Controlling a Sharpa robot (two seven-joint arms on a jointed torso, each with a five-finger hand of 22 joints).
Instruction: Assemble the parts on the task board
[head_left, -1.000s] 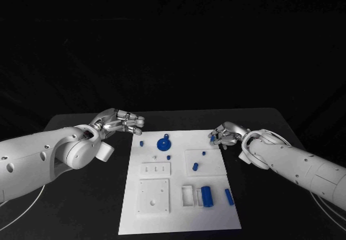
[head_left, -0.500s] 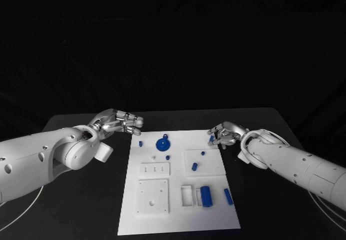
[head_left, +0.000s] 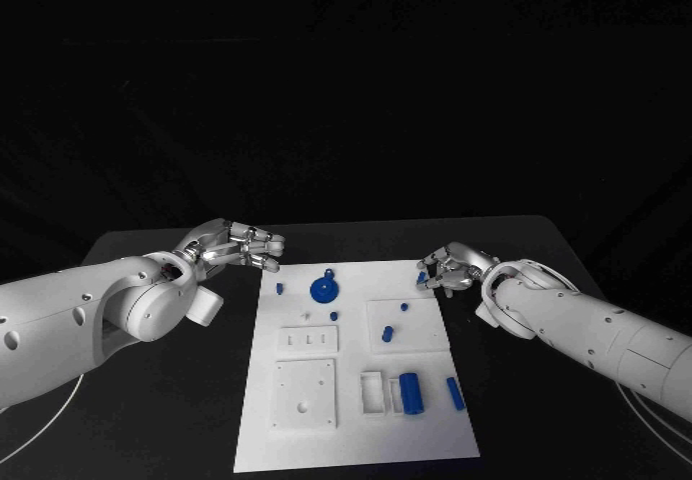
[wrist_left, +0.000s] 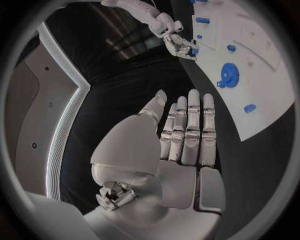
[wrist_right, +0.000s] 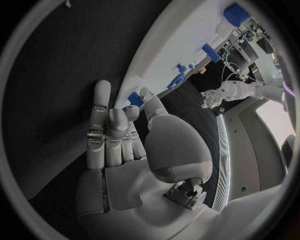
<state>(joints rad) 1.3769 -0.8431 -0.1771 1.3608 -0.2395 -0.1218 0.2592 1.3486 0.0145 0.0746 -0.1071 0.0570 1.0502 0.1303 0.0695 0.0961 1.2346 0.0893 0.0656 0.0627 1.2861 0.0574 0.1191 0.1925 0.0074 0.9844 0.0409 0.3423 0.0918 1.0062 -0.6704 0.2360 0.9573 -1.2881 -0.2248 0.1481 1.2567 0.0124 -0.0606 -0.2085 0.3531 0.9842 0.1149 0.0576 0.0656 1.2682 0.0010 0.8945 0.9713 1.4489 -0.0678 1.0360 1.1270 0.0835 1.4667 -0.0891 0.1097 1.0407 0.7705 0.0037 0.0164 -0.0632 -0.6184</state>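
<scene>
— Since a second ago, what has moved?

— Little. My left silver hand (head_left: 238, 245) has held still, and my right silver hand (head_left: 450, 268) has barely stirred at the upper right edge of the white task board (head_left: 361, 440). The parts have stayed put.

— What is the right hand doing?

— Its fingers are curled in, and in the right wrist view a small blue peg (wrist_right: 135, 98) sits right at my fingertips (wrist_right: 132, 113). I judge it not yet pinched there, only lying between them.

— And the left?

— Empty. Fingers straight and close together, hovering over the black bench (head_left: 173, 400) just beside the board's upper left corner, touching nothing.

— Where are the other pieces?

— A blue round gear (head_left: 326, 290) lies at the upper middle of the board, and a blue cylinder (head_left: 411, 392) sits in a white tray at the lower right.

— What could go wrong?

— That peg is tiny and not yet held, lying between the tips; a tilt of my wrist could let it slip onto the bench. Brought down crooked, it could jam at its hole or nudge the unsteadied board.
</scene>
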